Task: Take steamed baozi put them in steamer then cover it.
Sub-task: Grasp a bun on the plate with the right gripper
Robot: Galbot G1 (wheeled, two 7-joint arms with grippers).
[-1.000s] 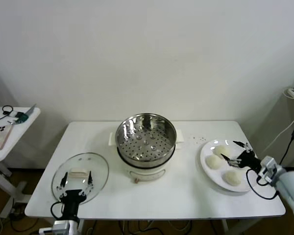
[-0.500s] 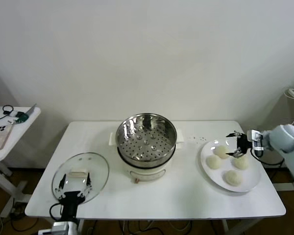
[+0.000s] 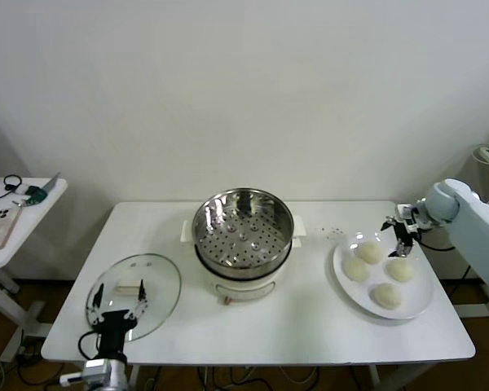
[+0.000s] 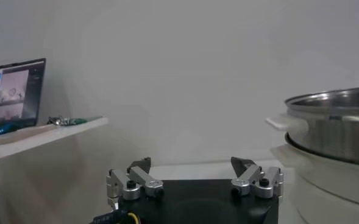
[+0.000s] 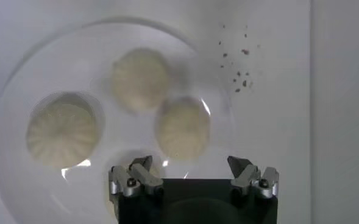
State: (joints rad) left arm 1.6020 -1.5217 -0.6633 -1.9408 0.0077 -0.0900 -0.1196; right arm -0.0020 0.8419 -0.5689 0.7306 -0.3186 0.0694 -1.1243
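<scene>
Several cream-white steamed baozi (image 3: 368, 251) lie on a white plate (image 3: 420, 301) at the table's right; the right wrist view shows three of them (image 5: 183, 126) below it. My right gripper (image 3: 400, 230) hovers open and empty over the plate's far edge, beside the baozi; its jaws (image 5: 191, 167) stand wide apart. The shiny steamer (image 3: 243, 232) stands open on its white cooker base mid-table, and its side shows in the left wrist view (image 4: 334, 122). The glass cover (image 3: 159, 281) lies flat at the front left. My left gripper (image 3: 119, 291) waits open above the cover's near part, its jaws (image 4: 192, 165) empty.
A small side table (image 3: 8, 220) with devices stands to the left of the work table. Dark crumbs (image 3: 336, 230) dot the tabletop between steamer and plate. A white wall rises behind.
My right gripper has swung from the plate's near right side up to its far edge, staying open. My left gripper has shifted slightly to the left.
</scene>
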